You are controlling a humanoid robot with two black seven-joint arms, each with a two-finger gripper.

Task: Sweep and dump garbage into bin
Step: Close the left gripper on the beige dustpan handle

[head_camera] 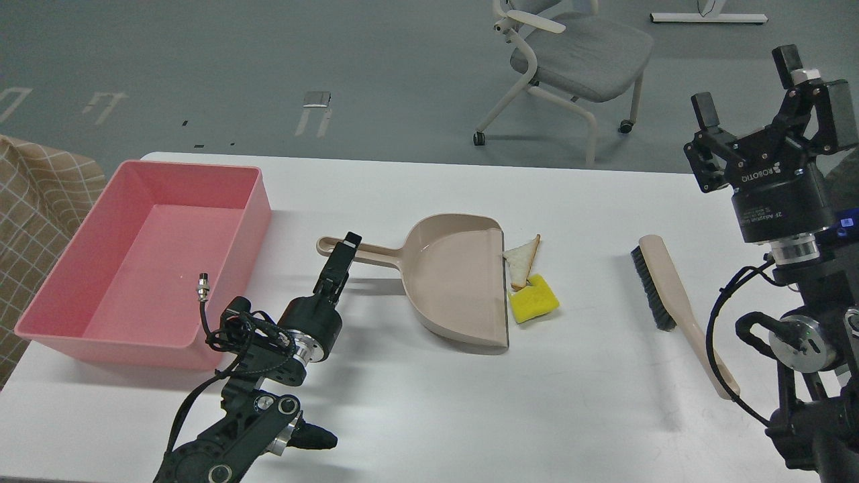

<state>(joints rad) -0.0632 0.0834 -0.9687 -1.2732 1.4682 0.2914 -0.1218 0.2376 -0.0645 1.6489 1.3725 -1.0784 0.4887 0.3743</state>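
Garbage (530, 282) between both arms' jaws, untouched

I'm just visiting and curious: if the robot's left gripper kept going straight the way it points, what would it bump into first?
Probably the dustpan. The left gripper points up and away, with its tip at the pan's handle, so the handle looks like the first thing in its line. Height is hard to judge from this view; it may pass just above it.

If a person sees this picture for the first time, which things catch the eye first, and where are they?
First the large pink bin on the table's left side, then the bright yellow sponge block and the bread slice at the mouth of the beige dustpan in the middle. The right claw stands open, high at the right, above the brush; the left claw is near the dustpan's handle.
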